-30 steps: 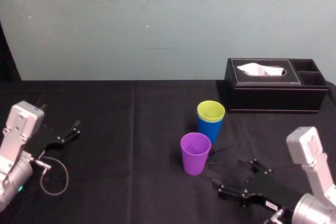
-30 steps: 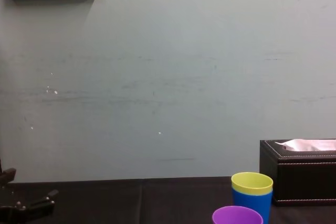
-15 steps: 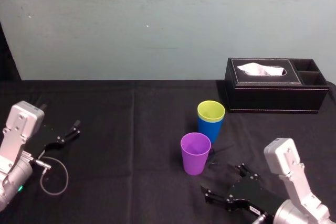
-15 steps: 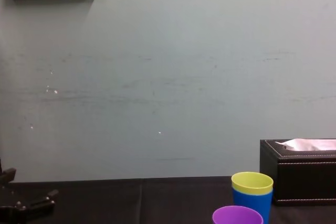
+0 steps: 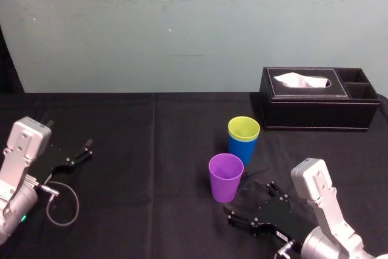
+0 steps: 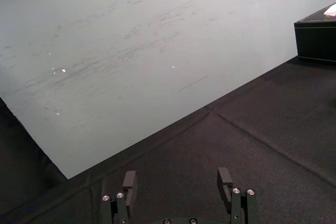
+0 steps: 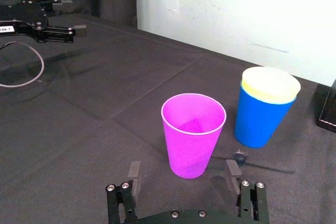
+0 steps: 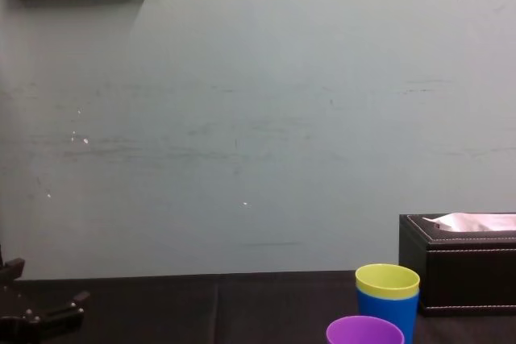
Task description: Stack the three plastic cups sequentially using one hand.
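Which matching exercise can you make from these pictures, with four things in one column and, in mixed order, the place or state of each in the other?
Things:
1. purple cup
2. yellow-green cup
3. blue cup
4. right gripper

Places or states:
A. holds another cup inside it
B. open, close beside the purple cup, holding nothing
C. stands alone, upright and empty
D. nested in another cup

Pairs: 1-C, 2-D, 3-A, 4-B.

The left gripper is parked, open, far off on the robot's left.
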Tool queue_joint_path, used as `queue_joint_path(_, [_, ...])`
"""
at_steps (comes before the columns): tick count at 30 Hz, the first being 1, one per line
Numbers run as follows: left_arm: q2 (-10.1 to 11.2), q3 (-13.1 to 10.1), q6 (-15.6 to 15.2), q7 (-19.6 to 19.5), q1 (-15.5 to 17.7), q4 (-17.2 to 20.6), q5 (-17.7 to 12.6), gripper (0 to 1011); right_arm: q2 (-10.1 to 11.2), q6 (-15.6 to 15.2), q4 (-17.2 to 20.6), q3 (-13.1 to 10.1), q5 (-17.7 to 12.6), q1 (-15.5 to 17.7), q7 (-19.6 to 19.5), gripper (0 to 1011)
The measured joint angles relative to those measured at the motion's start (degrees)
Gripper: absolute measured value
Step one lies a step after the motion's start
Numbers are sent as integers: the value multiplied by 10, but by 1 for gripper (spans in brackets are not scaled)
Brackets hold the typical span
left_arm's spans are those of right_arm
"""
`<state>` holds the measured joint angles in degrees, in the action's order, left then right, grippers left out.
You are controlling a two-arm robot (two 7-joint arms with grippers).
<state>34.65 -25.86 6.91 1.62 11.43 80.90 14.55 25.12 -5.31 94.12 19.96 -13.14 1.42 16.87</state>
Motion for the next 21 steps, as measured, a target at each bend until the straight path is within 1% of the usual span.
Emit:
queue_joint_path(5, [0,0,0,0,0,0,0,1000,-14,10,-14,-2,10,-5,0,1003])
queue_joint_path(8, [0,0,0,0,0,0,0,1000,-21,14,-20,-5,11,-7,0,1003])
queue_joint_path(12, [0,0,0,0,0,0,0,1001,-36,19,-33,-8,13,-13,3,1003])
queue_joint_path(21, [0,0,0,0,0,0,0,1000,-59,20,-55,-10,14,-23,6,1003])
